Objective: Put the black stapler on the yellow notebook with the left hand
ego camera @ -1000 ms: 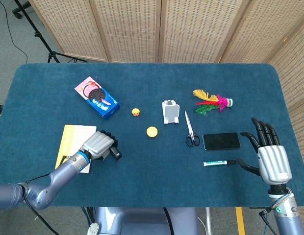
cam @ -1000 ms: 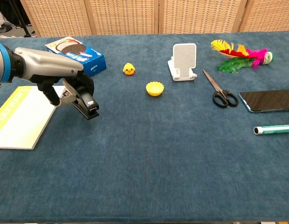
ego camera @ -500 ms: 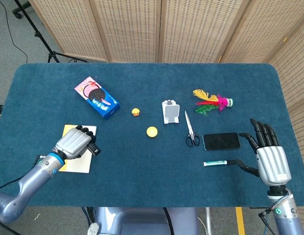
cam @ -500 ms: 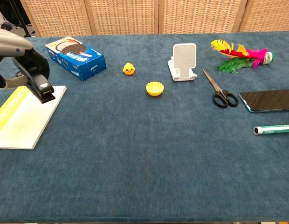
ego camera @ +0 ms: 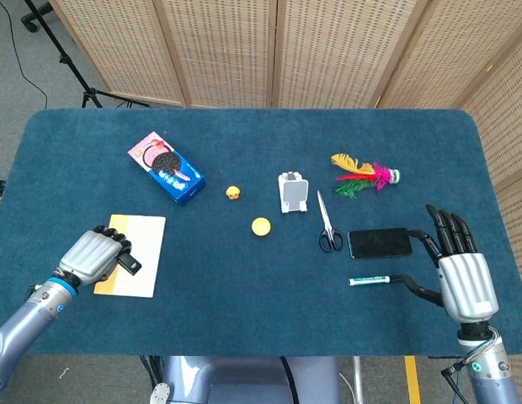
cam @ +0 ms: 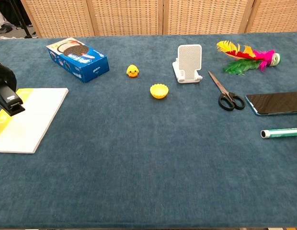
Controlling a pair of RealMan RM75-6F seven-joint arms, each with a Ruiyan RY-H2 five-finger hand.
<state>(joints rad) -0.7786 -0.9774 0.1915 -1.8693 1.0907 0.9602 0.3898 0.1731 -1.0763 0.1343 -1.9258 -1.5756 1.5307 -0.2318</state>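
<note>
The left hand (ego camera: 93,255) has its fingers wrapped around the black stapler (ego camera: 126,261) and holds it over the left part of the yellow notebook (ego camera: 141,263), so it can be put down there. I cannot tell if it touches the page. The right hand (ego camera: 460,273) is open and holds nothing, near the pen (ego camera: 375,279).

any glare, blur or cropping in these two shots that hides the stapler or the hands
Head view: even, soft light, no glare, everything sharp; the left hand covers most of the black stapler over the yellow notebook, and the right hand shows fully. Chest view: sharp too, but the left edge crops the stapler and neither hand shows clearly.
</note>
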